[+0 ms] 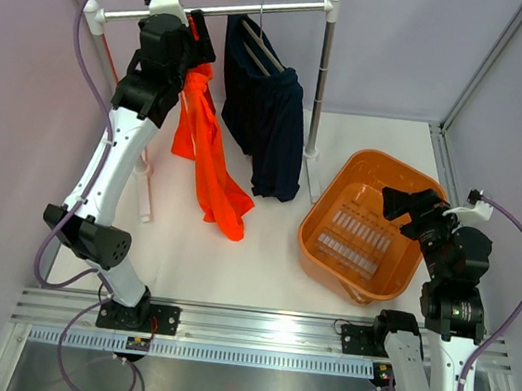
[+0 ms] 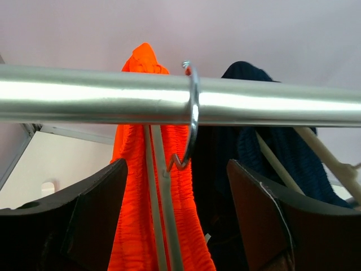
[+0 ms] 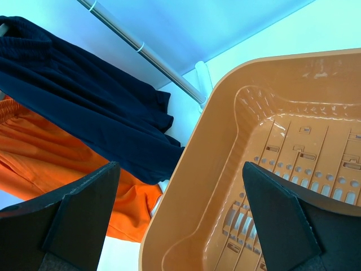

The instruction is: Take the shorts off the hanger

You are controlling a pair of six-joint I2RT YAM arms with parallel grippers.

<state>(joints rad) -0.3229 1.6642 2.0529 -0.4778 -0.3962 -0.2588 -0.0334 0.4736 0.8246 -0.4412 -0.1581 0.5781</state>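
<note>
Hanging from the rail [image 1: 262,9] at the far left, the orange shorts [image 1: 212,148] are seen on their hanger [image 2: 194,113]; removal is judged not yet begun. The left gripper [image 2: 176,192] is held with fingers apart on either side of the hanger's neck, and nothing is gripped. The right gripper [image 3: 180,169] is spread wide above the basket [image 1: 337,180]. No writing can be read.

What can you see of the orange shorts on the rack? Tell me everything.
The orange shorts are bright, thin-looking fabric with a gathered, ribbed waistband. They hang from a pale hanger whose metal hook loops over the rail, beside the navy shorts. The cloth droops crumpled and twisted, ending in wide leg hems. The left tool sits at the waistband, open around it, not visibly pinching.
</note>
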